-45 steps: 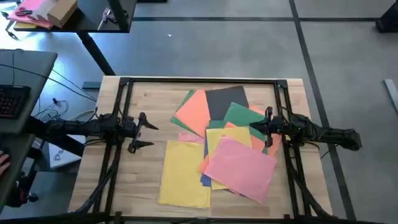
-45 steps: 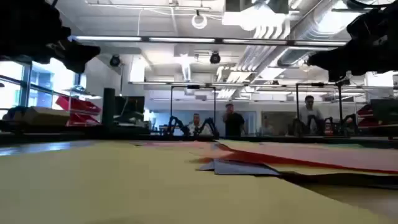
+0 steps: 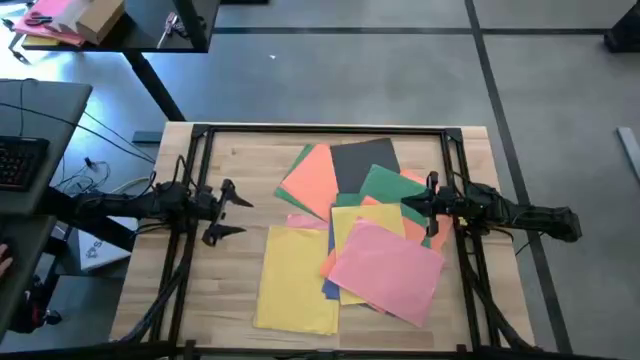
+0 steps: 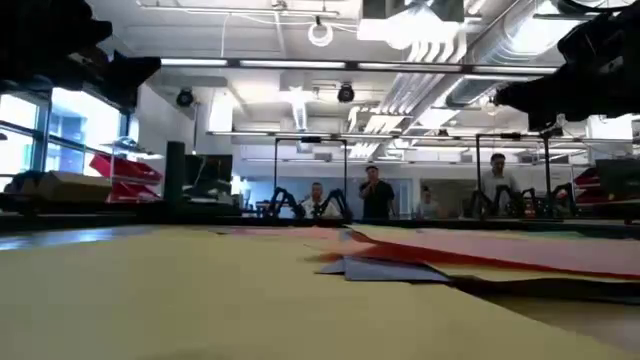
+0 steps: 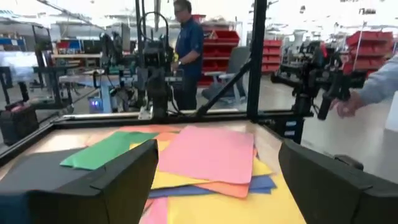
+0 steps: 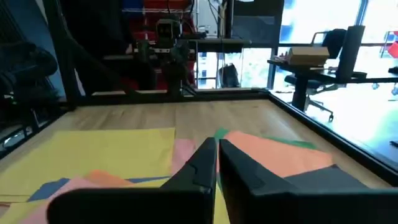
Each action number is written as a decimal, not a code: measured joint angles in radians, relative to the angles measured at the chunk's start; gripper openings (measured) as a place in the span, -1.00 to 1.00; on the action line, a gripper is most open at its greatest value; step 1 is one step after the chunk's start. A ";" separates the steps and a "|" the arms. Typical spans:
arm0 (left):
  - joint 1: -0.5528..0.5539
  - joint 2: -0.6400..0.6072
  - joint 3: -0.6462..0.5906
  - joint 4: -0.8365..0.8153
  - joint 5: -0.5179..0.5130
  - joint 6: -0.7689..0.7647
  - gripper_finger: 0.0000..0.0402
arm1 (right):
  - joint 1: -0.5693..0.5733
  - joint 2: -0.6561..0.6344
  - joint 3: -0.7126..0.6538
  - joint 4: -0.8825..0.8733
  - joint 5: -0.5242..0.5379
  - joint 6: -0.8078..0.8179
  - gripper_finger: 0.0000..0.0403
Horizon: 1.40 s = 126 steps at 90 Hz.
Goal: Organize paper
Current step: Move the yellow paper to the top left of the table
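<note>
Several sheets of coloured paper lie overlapping on the wooden table. A pink sheet (image 3: pixel 386 268) is on top at the near right, and a yellow sheet (image 3: pixel 298 277) lies flat to its left. Farther back are an orange sheet (image 3: pixel 312 180), a dark grey sheet (image 3: pixel 362 163) and a green sheet (image 3: pixel 386 186). A blue edge (image 3: pixel 329 287) shows under the pile. My left gripper (image 3: pixel 228 214) stands open above bare wood left of the pile, its fingers (image 5: pixel 118 180) wide apart. My right gripper (image 3: pixel 428 210) is shut (image 6: pixel 217 163) and hangs above the pile's right edge.
A black metal frame (image 3: pixel 320 128) runs round the table top. Bare wood (image 3: pixel 245 155) lies at the far left, next to the pile. A desk with a keyboard (image 3: pixel 20 160) stands off the table's left side. People stand in the room beyond (image 4: pixel 376 195).
My left gripper has gone up a little above the table's left side, still open. The sheets and my right gripper have stayed where they were.
</note>
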 joint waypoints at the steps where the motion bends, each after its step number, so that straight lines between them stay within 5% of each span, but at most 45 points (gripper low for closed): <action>1: 0.000 0.000 0.000 -0.001 0.000 0.000 0.57 | 0.000 0.000 0.000 0.000 0.000 0.000 -1.00; 54: 0.000 0.001 0.000 -0.060 -0.020 -0.039 0.57 | 0.000 0.001 0.000 0.034 0.019 0.007 -1.00; 75: 0.000 0.002 0.002 -0.066 -0.277 -0.312 0.57 | 0.000 0.000 0.000 0.246 0.057 0.005 -1.00; 93: 0.001 0.016 0.053 -0.068 -0.386 -0.340 0.57 | 0.000 0.000 0.000 0.393 0.126 0.128 -1.00; 107: 0.015 0.098 0.139 -0.082 -0.387 -0.309 0.57 | 0.000 0.001 0.000 0.442 0.330 0.336 -1.00; 119: 0.044 0.223 0.238 -0.113 -0.387 -0.299 0.57 | 0.000 0.006 0.000 0.495 0.612 0.715 -1.00; 126: 0.062 0.301 0.295 -0.115 -0.385 -0.335 0.57 | -0.001 0.023 0.000 0.523 0.663 0.867 -1.00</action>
